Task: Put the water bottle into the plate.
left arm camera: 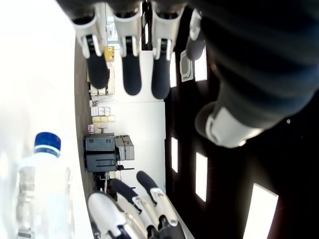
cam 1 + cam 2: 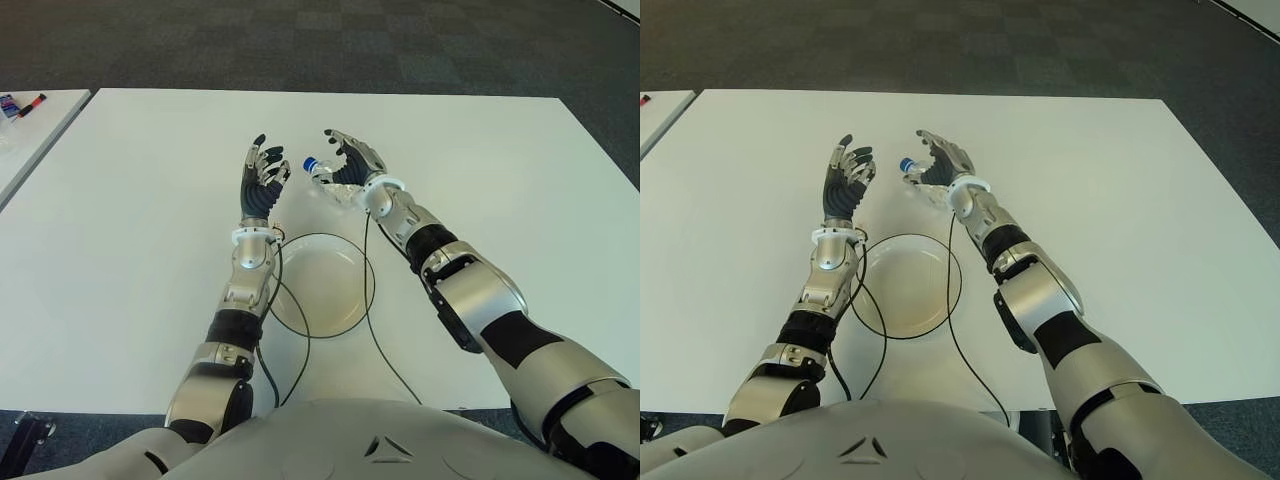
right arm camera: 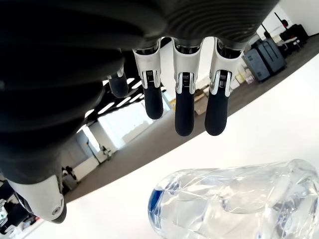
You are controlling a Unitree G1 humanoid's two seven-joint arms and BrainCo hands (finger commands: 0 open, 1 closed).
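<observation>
A clear water bottle [image 2: 330,186] with a blue cap [image 2: 309,164] lies on its side on the white table [image 2: 500,180], just beyond the plate. The round plate [image 2: 345,300], pale with a dark rim, sits near the table's front edge between my forearms. My right hand [image 2: 345,160] hovers over the bottle, fingers [image 3: 183,112] spread and apart from the bottle [image 3: 234,199] below them. My left hand [image 2: 266,172] stands open to the left of the cap, palm toward the bottle [image 1: 42,189], holding nothing.
Black cables [image 2: 370,320] run from both wrists across and around the plate. A second table at the far left carries pens [image 2: 25,104]. Dark carpet [image 2: 400,50] lies beyond the table's far edge. Bare tabletop stretches to both sides.
</observation>
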